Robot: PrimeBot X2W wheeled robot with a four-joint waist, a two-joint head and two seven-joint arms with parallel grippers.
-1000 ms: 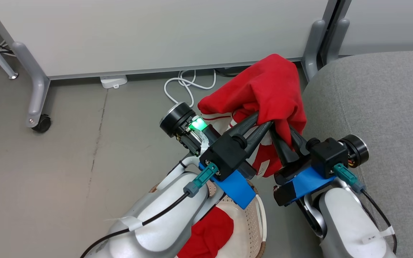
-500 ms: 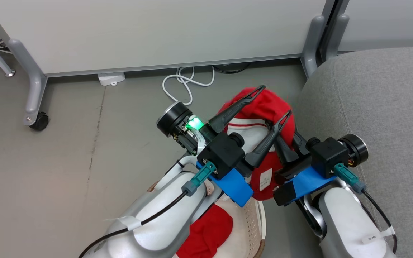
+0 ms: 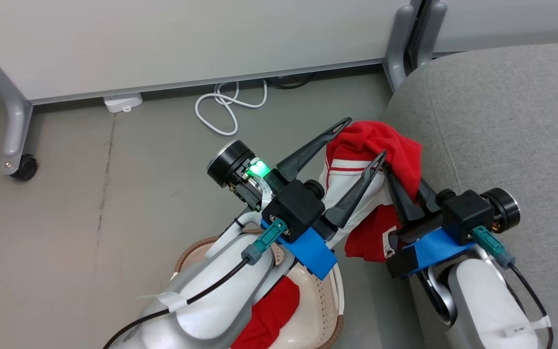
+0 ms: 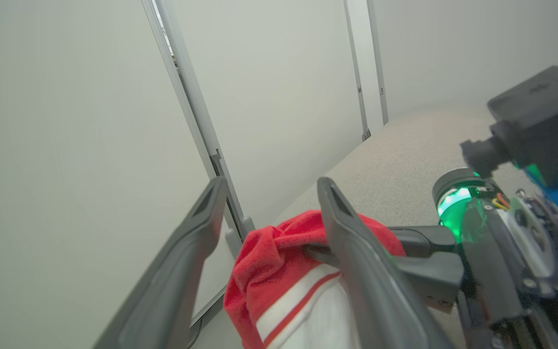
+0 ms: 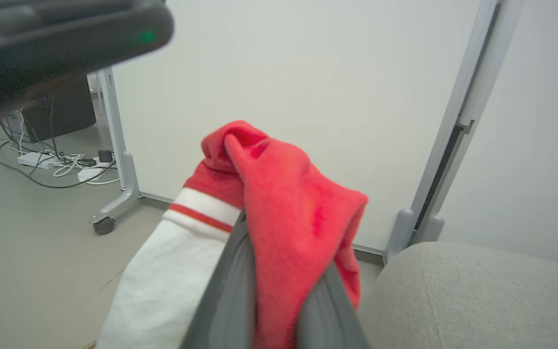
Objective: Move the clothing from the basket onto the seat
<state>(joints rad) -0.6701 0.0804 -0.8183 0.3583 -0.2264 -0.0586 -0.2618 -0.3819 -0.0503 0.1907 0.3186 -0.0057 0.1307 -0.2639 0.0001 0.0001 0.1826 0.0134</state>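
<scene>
Grey floor [image 3: 90,194] runs up to white partition panels [image 3: 162,39] on grey castored legs [image 3: 15,121], with a white cable [image 3: 221,104] coiled at their foot. The grey woven sofa seat [image 3: 502,121] lies along the right. The right claw [image 3: 405,177] is pinched narrow on a red-and-white garment [image 3: 395,145], held in the air at the seat's left edge; whether the cloth touches the cushion is unclear. The left claw [image 3: 362,139] stands wide, gripping nothing. A second red garment [image 3: 271,315] lies in the laundry basket [image 3: 327,305] on the floor.
</scene>
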